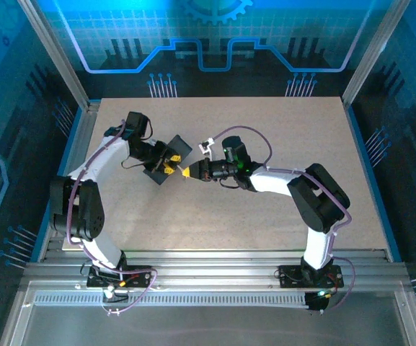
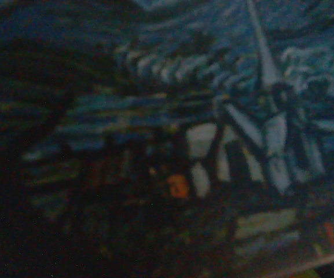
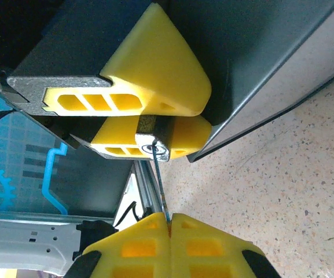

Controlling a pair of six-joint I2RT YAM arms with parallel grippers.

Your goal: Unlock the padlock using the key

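dark box (image 3: 259, 58) beside padlock (image 3: 153, 138), key (image 3: 161, 185) touching

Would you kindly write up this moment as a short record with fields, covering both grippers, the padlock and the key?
left gripper: closed on the padlock, next to the dark box
right gripper: shut on the key
key: thin blade runs from the right gripper to the padlock's keyhole; how deep it sits is unclear
padlock: small metal block, keyhole facing the right gripper, shackle hidden
task state: no sign of unlocking yet

Robot lab (aluminium frame (image 1: 56, 54))
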